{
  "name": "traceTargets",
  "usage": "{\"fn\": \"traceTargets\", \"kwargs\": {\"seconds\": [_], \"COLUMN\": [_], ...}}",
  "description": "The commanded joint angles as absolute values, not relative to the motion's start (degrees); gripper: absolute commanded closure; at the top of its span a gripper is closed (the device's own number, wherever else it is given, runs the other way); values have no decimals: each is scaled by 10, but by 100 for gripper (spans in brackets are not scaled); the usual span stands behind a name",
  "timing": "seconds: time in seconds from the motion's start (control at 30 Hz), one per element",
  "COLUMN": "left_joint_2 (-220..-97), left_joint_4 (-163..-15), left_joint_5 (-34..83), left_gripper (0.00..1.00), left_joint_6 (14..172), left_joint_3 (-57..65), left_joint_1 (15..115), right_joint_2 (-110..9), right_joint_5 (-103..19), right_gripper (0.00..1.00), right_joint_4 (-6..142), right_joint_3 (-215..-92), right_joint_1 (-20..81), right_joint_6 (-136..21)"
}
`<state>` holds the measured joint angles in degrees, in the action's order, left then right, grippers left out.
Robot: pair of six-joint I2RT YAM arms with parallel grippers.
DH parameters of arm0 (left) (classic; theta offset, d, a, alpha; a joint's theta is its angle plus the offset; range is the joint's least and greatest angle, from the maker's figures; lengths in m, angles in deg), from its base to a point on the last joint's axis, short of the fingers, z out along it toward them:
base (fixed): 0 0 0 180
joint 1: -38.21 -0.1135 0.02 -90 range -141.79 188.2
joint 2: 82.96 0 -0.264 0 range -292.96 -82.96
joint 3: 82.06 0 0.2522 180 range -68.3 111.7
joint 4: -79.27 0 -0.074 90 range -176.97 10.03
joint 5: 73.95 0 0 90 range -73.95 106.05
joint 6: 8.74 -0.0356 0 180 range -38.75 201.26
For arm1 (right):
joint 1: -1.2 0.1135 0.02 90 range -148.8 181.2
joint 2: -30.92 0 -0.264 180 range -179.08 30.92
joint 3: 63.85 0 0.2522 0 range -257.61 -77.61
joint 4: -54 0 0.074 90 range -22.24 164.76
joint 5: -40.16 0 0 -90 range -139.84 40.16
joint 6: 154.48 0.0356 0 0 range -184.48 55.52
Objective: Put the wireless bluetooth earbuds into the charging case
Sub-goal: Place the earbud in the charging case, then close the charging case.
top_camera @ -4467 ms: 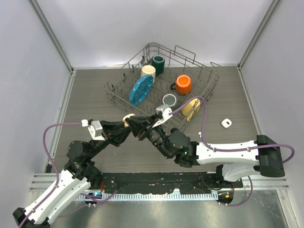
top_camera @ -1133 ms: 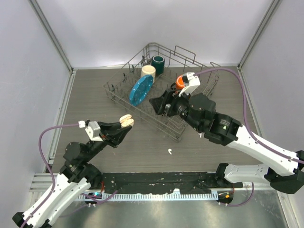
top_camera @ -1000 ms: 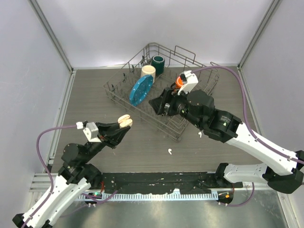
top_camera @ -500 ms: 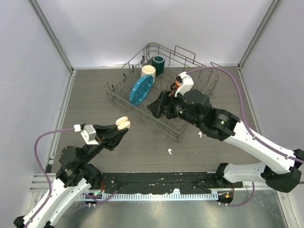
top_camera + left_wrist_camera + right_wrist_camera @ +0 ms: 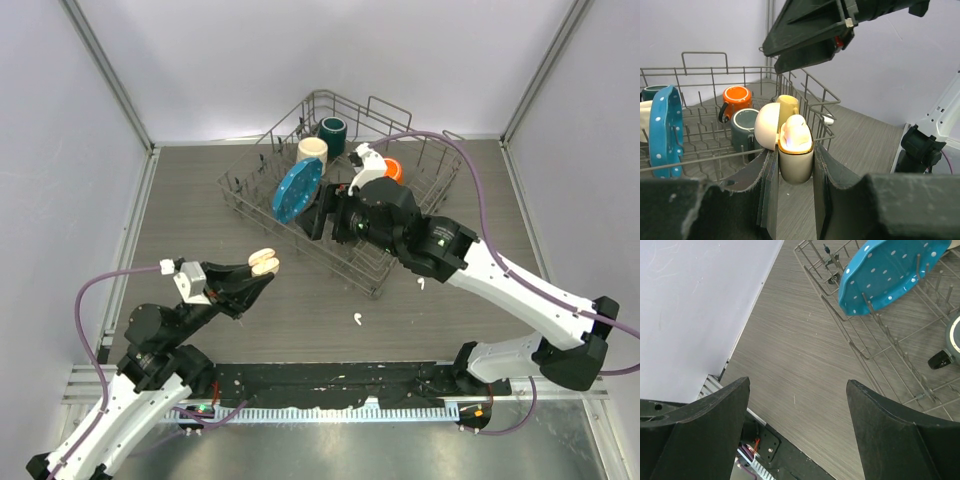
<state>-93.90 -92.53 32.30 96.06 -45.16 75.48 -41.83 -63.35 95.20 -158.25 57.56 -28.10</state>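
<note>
My right arm has swung left over the dish rack (image 5: 300, 243) since a second ago. The right gripper (image 5: 797, 405) stands spread and empty, and the arm half hides the orange mug (image 5: 393, 168). My left gripper (image 5: 262, 270) stays clamped on the open charging case (image 5: 796, 162), near-left. I cannot tell whether there is an earbud inside. Two white earbuds (image 5: 357, 319) lie on the table.
</note>
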Motion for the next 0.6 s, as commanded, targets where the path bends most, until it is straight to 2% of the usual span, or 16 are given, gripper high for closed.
{"fn": "traceTargets", "kwargs": {"seconds": [0.0,0.4,0.57], "left_joint_2": [-935,-989,-1011], "left_joint_4": [-943,-960,-1002], "left_joint_5": [346,410,416], "left_gripper": [100,100,100], "left_joint_6": [958,950,956], "left_joint_3": [-440,-438,-440], "left_joint_1": [756,756,756], "right_joint_2": [-433,-467,-494], "right_joint_5": [-621,-569,-512], "right_gripper": [17,17,17], "right_joint_4": [929,934,936], "right_joint_3": [-1628,-1652,-1655], "right_joint_1": [569,566,566], "right_joint_6": [-294,-305,-300]}}
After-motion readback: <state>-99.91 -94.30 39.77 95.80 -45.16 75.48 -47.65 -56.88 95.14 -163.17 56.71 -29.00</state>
